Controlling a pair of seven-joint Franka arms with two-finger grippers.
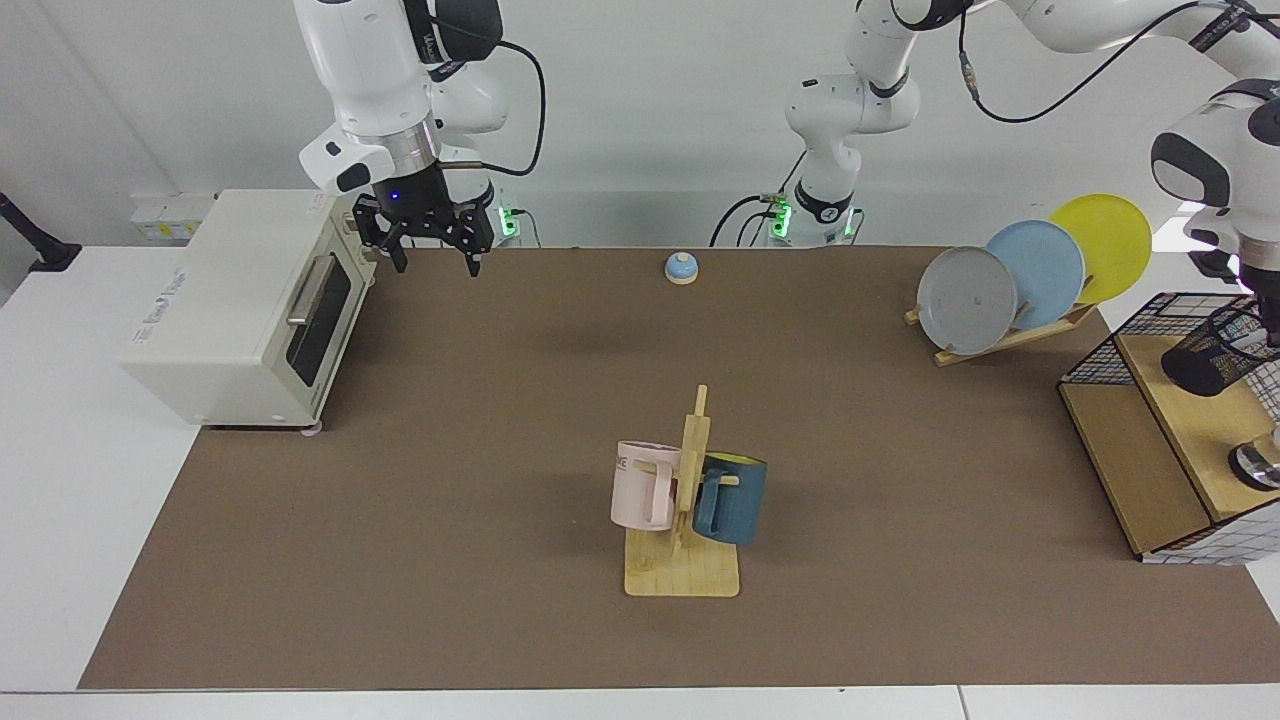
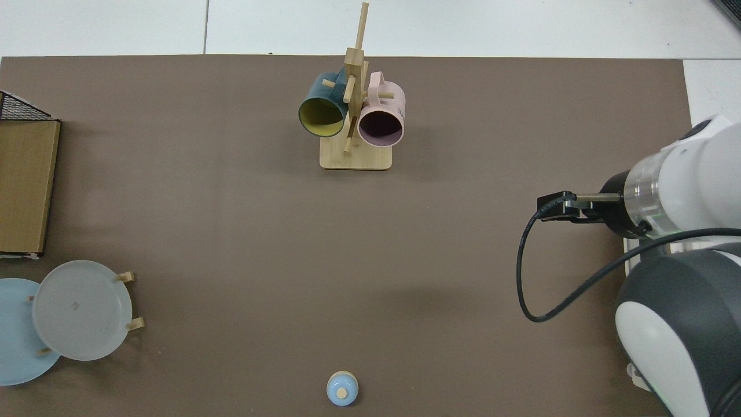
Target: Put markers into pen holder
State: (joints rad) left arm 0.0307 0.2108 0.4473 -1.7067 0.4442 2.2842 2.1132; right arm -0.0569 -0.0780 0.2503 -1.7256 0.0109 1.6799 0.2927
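right gripper (image 1: 433, 262): black two-finger gripper, hanging over the table's far edge at about 10 o'clock of the facing view, just beside the cream toaster oven (image 1: 245, 305); fingers spread apart, holding nothing; this arm is waiting.
left gripper: reaching in at 3 o'clock of the facing view, right at the picture edge above the pen holder; mostly cut off, so I cannot tell its state.
pen holder (image 1: 1215, 351): small black wire-mesh cylindrical cup, tilting on the upper wooden shelf of the black wire-grid basket (image 1: 1110, 352), at 3 o'clock.
marker: not made out at the holder's mouth near the edge; cannot tell where it is.
mug tree (image 1: 683, 560): wooden stand at 6 o'clock of table centre, carrying a pink mug (image 1: 641, 485) and a dark blue mug (image 1: 733, 497).
plate rack (image 1: 1010, 335): wooden, holding grey, light blue and yellow plates, at 2 o'clock.
bell (image 1: 681, 267): small light blue dome at 12 o'clock.
shiny metal round object (image 1: 1258, 464): sitting on the shelf, near side of the holder.
top view: one arm's wrist (image 2: 631, 202) showing at 3 o'clock; the holder is out of that picture.
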